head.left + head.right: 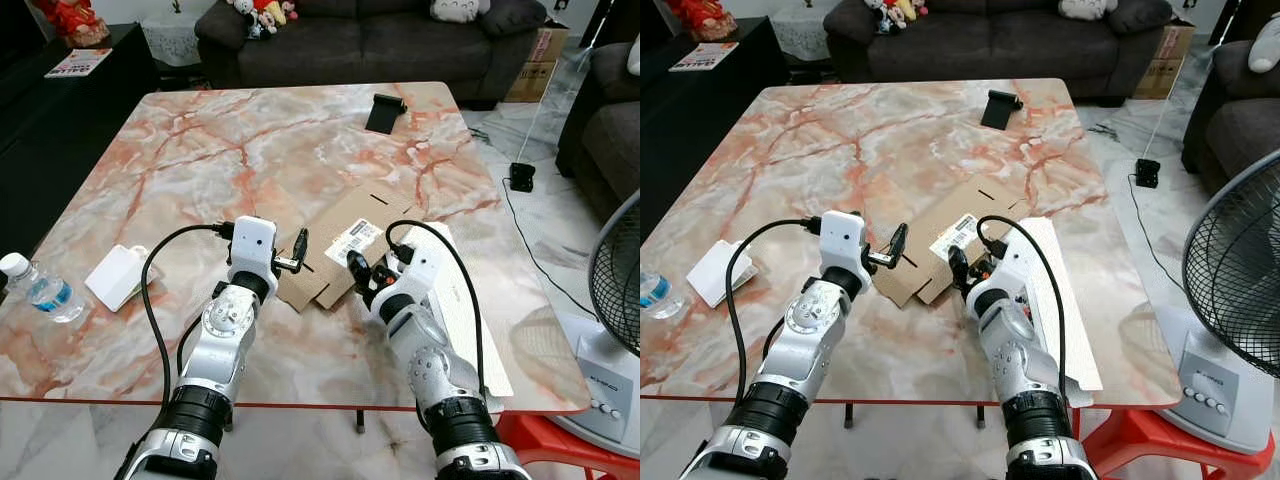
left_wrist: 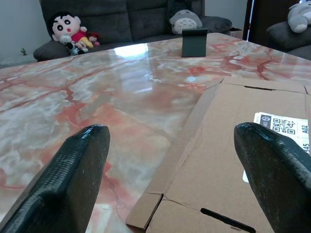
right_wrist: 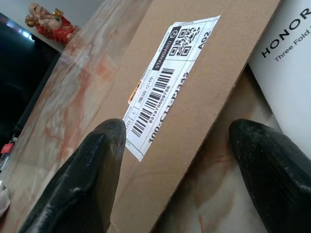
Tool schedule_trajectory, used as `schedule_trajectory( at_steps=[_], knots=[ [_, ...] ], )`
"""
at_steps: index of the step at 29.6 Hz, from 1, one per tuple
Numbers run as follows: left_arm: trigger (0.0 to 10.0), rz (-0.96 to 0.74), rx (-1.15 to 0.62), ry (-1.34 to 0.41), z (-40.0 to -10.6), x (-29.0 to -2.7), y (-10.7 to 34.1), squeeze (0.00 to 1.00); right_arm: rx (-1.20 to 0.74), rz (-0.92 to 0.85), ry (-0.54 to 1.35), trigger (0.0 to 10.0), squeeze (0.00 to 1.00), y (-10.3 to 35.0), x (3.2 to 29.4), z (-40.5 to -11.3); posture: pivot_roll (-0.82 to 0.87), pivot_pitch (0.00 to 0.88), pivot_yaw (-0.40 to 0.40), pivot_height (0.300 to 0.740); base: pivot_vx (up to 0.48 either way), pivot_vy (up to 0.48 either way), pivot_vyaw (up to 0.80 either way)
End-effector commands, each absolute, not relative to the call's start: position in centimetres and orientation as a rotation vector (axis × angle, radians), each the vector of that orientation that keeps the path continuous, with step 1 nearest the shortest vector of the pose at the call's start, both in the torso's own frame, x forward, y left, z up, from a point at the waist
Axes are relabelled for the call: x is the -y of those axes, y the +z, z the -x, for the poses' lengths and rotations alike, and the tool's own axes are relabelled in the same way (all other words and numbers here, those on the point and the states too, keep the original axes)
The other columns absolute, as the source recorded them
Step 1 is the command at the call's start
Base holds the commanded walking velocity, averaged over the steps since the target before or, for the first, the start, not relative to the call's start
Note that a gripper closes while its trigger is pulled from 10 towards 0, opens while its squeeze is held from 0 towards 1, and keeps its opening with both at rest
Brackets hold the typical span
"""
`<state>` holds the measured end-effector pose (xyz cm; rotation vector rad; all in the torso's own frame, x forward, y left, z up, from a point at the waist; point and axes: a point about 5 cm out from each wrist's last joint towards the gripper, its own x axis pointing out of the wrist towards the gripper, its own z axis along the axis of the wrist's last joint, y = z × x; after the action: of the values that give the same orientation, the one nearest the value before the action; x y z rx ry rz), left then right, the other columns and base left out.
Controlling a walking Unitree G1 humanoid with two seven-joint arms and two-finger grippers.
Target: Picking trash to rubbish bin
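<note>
While both arms reach over the marble table [image 1: 180, 130], the left gripper [image 1: 300, 252] hangs spread-jawed at the left near edge of the flattened cardboard [image 1: 345, 225]; the right gripper [image 1: 361, 273], also spread, hovers near its label. This looks like the approach step; next, close on the cardboard's edges.

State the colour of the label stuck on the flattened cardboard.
White with black print on the label; clearest in the right wrist view.

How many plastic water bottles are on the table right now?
1: a plastic water bottle lies at the marble table's near-left edge, beside a white packet. None hidden that I can tell.
</note>
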<state>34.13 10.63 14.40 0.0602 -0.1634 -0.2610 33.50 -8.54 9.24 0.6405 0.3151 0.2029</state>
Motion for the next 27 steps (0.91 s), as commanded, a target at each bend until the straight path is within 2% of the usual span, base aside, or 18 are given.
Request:
schedule_trajectory(
  at_steps=[1, 9, 27],
  knots=[
    [10.0, -0.050, 0.162, -0.257, -33.9, -10.9, 14.5, 0.00, -0.332, -0.675, 0.245, 10.0, 0.00, 9.4, 6.7, -33.4, 0.13, 0.128, 0.038, 0.740, 0.000, 0.000, 0.00],
    [10.0, -0.038, 0.164, -0.268, -33.8, -10.8, 14.6, 0.00, -0.335, -0.753, 0.257, 10.0, 0.00, 9.0, 6.0, -33.1, 0.14, 0.129, 0.049, 0.740, 0.000, 0.000, 0.00],
    [10.0, -0.030, 0.165, -0.293, -33.4, -10.5, 14.7, 0.00, -0.303, -0.780, 0.273, 10.0, 0.00, 9.3, 5.3, -33.6, 0.15, 0.129, 0.062, 0.740, 0.000, 0.000, 0.00]
  ],
)
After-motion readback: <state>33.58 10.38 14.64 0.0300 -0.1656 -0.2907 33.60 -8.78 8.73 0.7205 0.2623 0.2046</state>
